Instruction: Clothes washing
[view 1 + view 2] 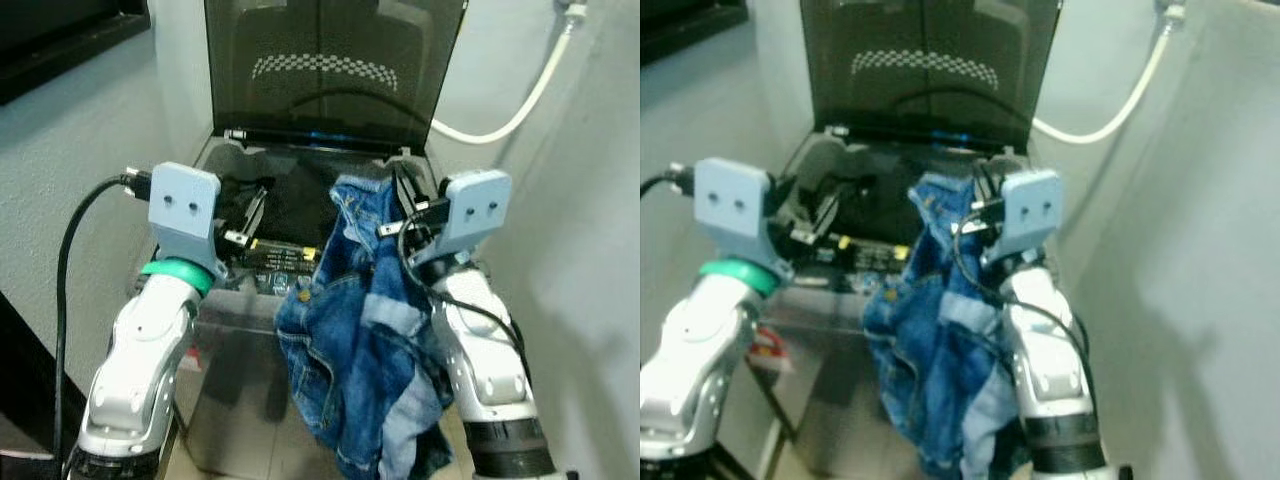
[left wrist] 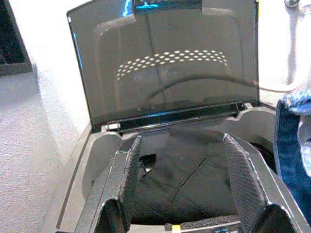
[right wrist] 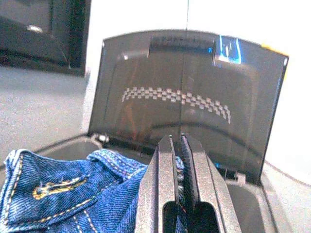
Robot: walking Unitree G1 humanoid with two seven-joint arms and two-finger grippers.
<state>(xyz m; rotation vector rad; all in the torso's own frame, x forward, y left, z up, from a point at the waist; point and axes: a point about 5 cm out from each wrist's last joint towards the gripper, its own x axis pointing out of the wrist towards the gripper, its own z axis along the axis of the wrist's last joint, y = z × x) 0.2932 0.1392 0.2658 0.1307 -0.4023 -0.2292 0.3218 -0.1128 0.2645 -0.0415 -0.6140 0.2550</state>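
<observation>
A pair of blue jeans (image 1: pixel 350 340) hangs from my right gripper (image 3: pixel 176 141), which is shut on the denim near the waistband. The jeans drape over the front right of the open top-loading washing machine (image 1: pixel 215 310) and down its front. The raised smoked lid (image 1: pixel 330 70) stands upright behind the tub. My left gripper (image 2: pixel 182 143) is open above the left of the tub, nothing between its fingers. Dark clothing (image 2: pixel 187 179) lies inside the drum below it.
A white hose (image 1: pixel 520 105) curves along the wall behind the machine on the right. The control strip with yellow labels (image 1: pixel 280 255) runs along the machine's front edge. Grey walls (image 1: pixel 590 250) stand close on both sides.
</observation>
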